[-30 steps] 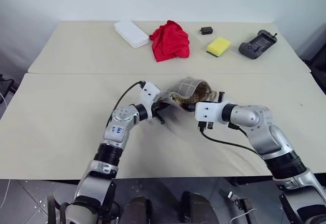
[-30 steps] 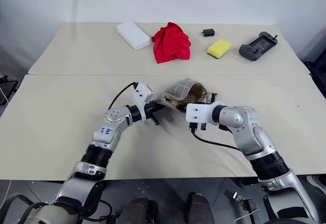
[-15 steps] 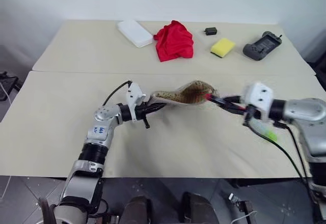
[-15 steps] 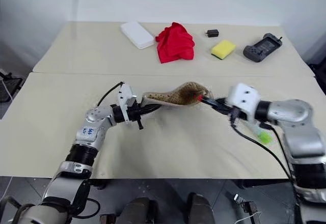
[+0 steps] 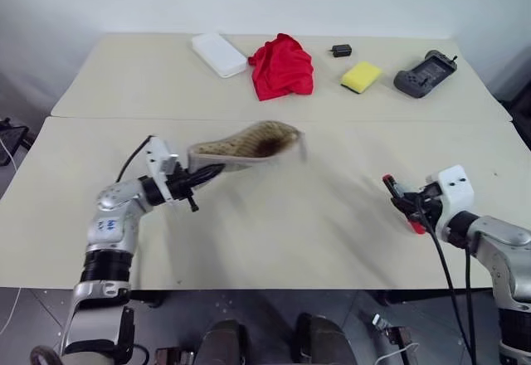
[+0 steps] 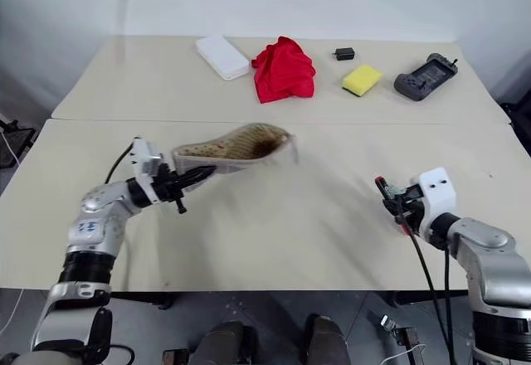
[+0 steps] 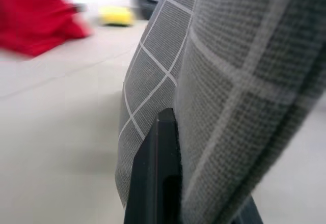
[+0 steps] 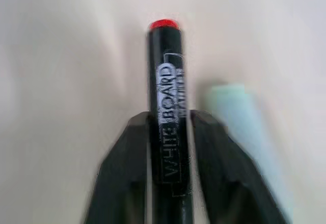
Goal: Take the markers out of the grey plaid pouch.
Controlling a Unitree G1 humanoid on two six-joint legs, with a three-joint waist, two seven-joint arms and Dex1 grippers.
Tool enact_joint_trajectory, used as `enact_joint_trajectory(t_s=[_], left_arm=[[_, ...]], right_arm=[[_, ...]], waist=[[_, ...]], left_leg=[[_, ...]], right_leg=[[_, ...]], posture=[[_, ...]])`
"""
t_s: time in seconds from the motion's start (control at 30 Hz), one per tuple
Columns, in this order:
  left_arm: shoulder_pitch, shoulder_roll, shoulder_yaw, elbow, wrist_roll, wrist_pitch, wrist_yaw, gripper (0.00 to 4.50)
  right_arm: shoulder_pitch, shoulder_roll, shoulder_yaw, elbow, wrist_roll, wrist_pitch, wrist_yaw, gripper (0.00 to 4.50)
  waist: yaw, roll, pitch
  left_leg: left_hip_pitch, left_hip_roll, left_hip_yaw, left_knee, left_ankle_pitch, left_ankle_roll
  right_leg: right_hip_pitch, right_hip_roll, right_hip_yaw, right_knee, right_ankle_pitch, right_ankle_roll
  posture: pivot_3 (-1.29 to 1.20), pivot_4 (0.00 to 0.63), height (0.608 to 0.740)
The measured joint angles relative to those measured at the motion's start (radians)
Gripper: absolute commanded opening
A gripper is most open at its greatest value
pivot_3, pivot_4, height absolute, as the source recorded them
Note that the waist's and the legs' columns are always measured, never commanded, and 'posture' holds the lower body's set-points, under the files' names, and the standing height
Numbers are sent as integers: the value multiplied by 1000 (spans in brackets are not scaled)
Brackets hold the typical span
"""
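The grey plaid pouch (image 5: 245,143) hangs level above the table's left middle, its mouth facing up, tan lining showing. My left gripper (image 5: 205,175) is shut on the pouch's left end; in the left wrist view one black finger (image 7: 160,178) presses against the plaid fabric (image 7: 229,71). At the table's right, low over its surface, my right gripper (image 6: 392,201) is shut on a black marker (image 8: 168,71) with a red end, which lies between its fingers (image 8: 127,158). A pale green marker (image 8: 237,117) lies on the table right beside it.
Along the far table stand a white box (image 5: 215,53), a crumpled red cloth (image 5: 282,65), a small black item (image 5: 338,50), a yellow sponge (image 5: 358,75) and a grey controller (image 5: 425,72). A seam (image 5: 373,121) runs between the two tabletops.
My left gripper has carried the pouch leftward. My right gripper has pulled the red-ended marker out of the pouch, swung right and down toward the table, and rolled its wrist.
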State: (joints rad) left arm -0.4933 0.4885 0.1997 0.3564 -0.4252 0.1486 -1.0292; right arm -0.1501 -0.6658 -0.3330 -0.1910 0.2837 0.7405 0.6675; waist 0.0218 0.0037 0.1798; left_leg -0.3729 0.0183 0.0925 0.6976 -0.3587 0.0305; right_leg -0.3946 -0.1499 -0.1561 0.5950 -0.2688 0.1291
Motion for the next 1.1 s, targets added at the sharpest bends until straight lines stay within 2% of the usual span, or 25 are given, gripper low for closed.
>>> enact_joint_trajectory(t_s=[0.13,0.2,0.3,0.4,0.53,0.7,0.8,0.83,0.9,0.93,1.0,1.1], left_arm=[[54,23,63,-64,-47,82,57,0],[95,44,90,-114,-82,159,91,0],[144,75,126,-157,-126,257,121,0],[181,102,195,-209,-209,392,173,730],[229,144,389,-221,-349,597,316,1863],[294,135,518,-224,-465,797,486,3393],[317,119,558,-225,-489,870,599,4277],[319,118,568,-231,-485,865,625,4486],[326,133,577,-241,-450,829,674,4486],[368,172,559,-246,-397,775,662,4486],[489,280,486,-252,-249,599,563,4486],[627,405,383,-232,-39,180,302,4486]], right_arm=[[-28,0,-22,21,52,-93,50,3651],[-52,0,-48,33,113,-195,136,4361],[-56,-5,-67,36,182,-293,260,4483],[-57,3,-64,34,249,-409,387,4500],[-40,-23,14,-9,318,-500,599,4500],[-44,-10,52,34,299,-576,621,4500],[-43,0,55,87,284,-613,611,4500],[-43,3,57,94,284,-622,609,4500],[-44,3,62,101,284,-634,608,4500],[-44,3,66,103,284,-637,609,4500],[-39,0,67,113,286,-646,616,4500],[-35,-6,68,122,287,-652,632,4500]], waist=[[1,0,0],[-2,0,0],[-2,0,0],[-2,0,0],[-10,0,0],[-4,0,0],[1,0,0],[1,0,0],[-1,0,0],[-3,0,0],[-18,-1,0],[-24,1,0]], left_leg=[[1,0,0,0,0,0],[1,0,-1,-1,0,0],[2,1,0,-2,0,0],[2,1,-1,-1,0,0],[3,7,-1,-1,-1,-1],[3,7,-1,0,-1,0],[3,7,-1,0,-1,-1],[3,7,0,0,-1,-1],[4,7,1,-1,-1,-1],[4,7,1,-1,-2,-2],[4,7,3,-2,-4,-4],[4,7,6,-3,-5,-6]], right_leg=[[0,0,1,0,0,0],[0,0,1,0,0,0],[0,0,1,0,0,0],[1,0,1,0,0,0],[1,1,2,0,0,0],[1,1,2,0,0,0],[1,1,2,1,0,0],[1,1,2,1,0,0],[1,1,3,1,0,-1],[0,2,3,1,-1,-2],[-1,4,3,1,-2,-3],[-4,5,3,1,-3,-6]], posture=[[0,150,740],[0,150,740],[0,150,740],[0,150,740],[0,150,740],[0,150,740],[0,150,740],[0,150,740],[0,150,740],[0,150,740],[0,150,740],[0,150,740]])
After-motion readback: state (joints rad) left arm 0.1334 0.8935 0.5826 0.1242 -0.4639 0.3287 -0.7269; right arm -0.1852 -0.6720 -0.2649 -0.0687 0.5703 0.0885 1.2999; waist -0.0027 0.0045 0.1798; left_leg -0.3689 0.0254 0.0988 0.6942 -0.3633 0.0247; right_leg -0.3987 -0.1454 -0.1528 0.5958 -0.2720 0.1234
